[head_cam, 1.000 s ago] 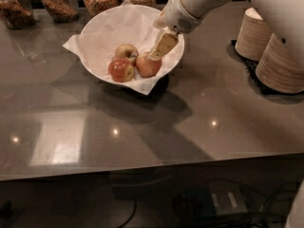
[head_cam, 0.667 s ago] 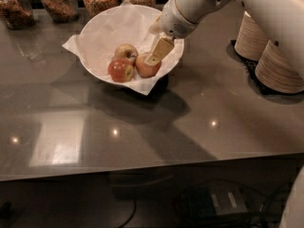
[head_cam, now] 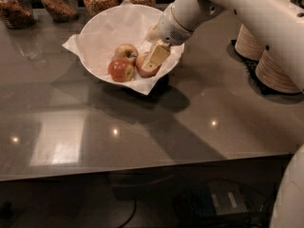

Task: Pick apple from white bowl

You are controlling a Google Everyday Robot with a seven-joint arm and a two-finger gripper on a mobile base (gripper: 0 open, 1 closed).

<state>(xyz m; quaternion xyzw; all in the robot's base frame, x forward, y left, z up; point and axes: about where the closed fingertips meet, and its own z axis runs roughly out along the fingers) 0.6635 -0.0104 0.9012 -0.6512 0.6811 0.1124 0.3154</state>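
Lowered slightly since the earlier frames, the tool (head_cam: 155, 58) is set against the apple (head_cam: 140, 66), which lies in the white bowl (head_cam: 95, 32) on the counter (head_cam: 156, 127), beside a darker red apple (head_cam: 120, 70). The tool is partly spread, not pinching. With a shallow grip, the apple could be rolled aside, or the crumpled paper (head_cam: 73, 44) caught.
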